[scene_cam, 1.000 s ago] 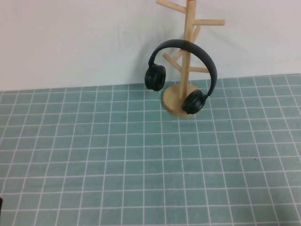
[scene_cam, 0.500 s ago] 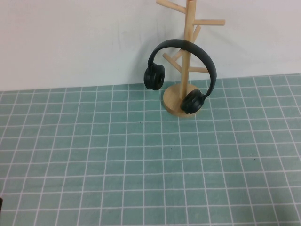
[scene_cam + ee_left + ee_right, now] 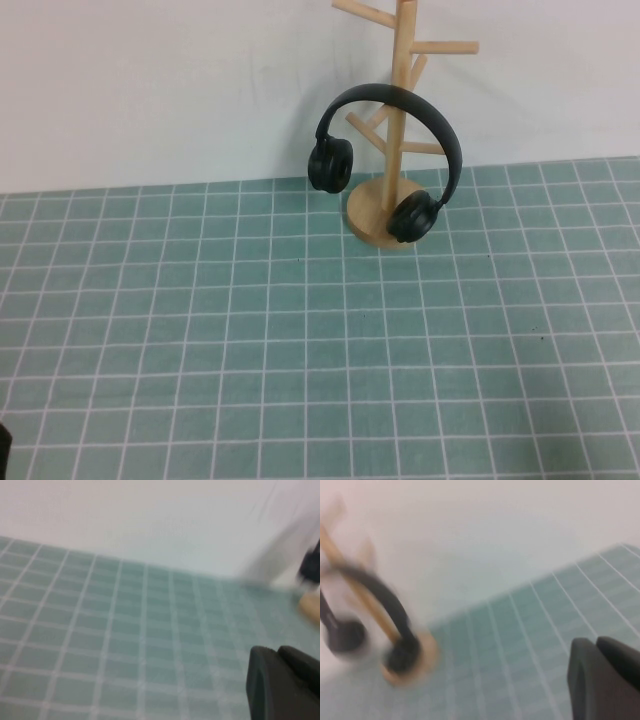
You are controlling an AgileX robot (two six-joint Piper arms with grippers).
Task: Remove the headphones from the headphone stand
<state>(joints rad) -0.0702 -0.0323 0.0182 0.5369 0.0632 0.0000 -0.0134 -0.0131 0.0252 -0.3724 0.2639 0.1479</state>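
The black headphones (image 3: 413, 217) hang on the light wooden headphone stand (image 3: 402, 50) at the back of the table, headband over a peg, one ear cup on each side of the post. In the right wrist view the headphones (image 3: 380, 590) and the stand (image 3: 427, 652) show far off and blurred. My right gripper (image 3: 596, 642) is shut and empty, well away from them, and out of the high view. My left gripper (image 3: 277, 652) is shut and empty over the mat. A dark edge of the headphones (image 3: 311, 567) shows far off in its view.
A green mat with a white grid (image 3: 300, 350) covers the table. A white wall (image 3: 150, 90) stands right behind the stand. A dark bit of the left arm (image 3: 3, 445) shows at the bottom left corner of the high view.
The dark bit of the left arm at the bottom left corner has shifted slightly. The headphones and stand have not moved.
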